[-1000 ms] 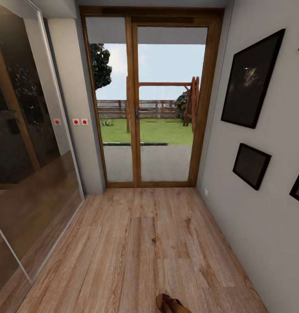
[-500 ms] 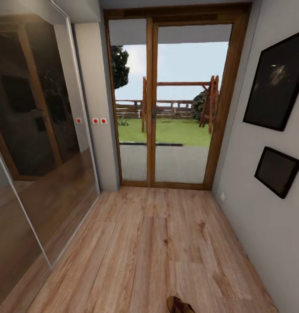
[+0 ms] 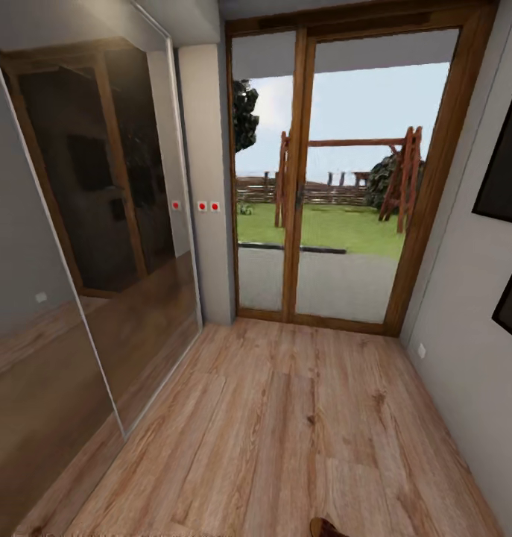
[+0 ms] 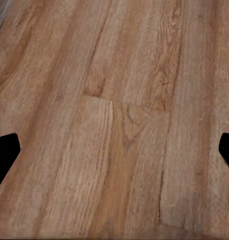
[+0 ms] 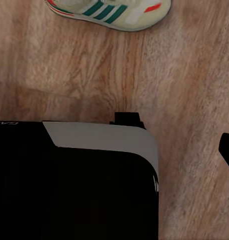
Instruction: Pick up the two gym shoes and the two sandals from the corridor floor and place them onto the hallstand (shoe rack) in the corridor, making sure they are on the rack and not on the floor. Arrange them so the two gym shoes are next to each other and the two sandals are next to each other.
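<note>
Nearest the robot, the left wrist view looks down on the corridor floor [image 4: 119,125], warm brown planks with a seam running across the middle of the frame. Two black fingertips [image 4: 5,155] of the left claw [image 4: 117,157] poke in at the left and right edges, far apart, so that claw is spread wide with nothing between its tips.

In the right wrist view a large black and pale grey part of the robot's body [image 5: 74,175] takes up the lower left of the frame. One dark fingertip [image 5: 227,150] of the right claw sits at the right edge; its partner is hidden, so whether that claw is spread or pressed together cannot be told. At the top edge of this frame lies one gym shoe [image 5: 112,12], cream-white with green stripes and a red-orange heel mark, resting on the planks and cut off by the frame edge.

In the head view, the brown toe of a sandal [image 3: 326,528] peeks in at the bottom edge, right of centre, on the floor. Along the left side stand glossy mirrored wardrobe doors [image 3: 84,246]. Black-framed pictures [image 3: 509,302] hang on the pale right wall. Farthest off, in the upper middle, is the wood-framed glass door [image 3: 345,179], with grass and a wooden fence beyond it.
</note>
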Available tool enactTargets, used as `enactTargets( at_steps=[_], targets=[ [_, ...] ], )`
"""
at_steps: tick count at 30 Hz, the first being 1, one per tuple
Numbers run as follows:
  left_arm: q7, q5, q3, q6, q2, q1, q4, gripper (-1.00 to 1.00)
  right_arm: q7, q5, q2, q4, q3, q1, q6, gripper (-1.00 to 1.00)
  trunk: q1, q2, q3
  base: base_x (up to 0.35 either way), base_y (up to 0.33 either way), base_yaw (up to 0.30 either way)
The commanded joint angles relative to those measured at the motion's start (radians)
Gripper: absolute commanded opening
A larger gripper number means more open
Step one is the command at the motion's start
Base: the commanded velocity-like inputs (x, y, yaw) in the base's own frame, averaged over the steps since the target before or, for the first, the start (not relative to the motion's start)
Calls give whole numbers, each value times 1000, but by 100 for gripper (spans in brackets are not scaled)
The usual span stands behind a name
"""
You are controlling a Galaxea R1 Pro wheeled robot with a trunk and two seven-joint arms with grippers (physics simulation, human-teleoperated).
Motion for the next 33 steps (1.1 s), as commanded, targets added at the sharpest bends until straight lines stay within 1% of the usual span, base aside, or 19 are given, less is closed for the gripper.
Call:
enactTargets(
  at_steps=[1,15,33],
  targets=[
    [0,1,0,-3,0,-1,1,100,1,1,0,-1,0,0,0,100,0,-1,-1,-62,-19,297],
    [0,1,0,-3,0,-1,1,100,1,1,0,-1,0,0,0,100,0,-1,-1,-205,-103,297],
    [0,1,0,-3,-2,-1,1,100,0,1,0,-1,0,0,0,100,0,-1,-1,-12,-6,297]
  ],
)
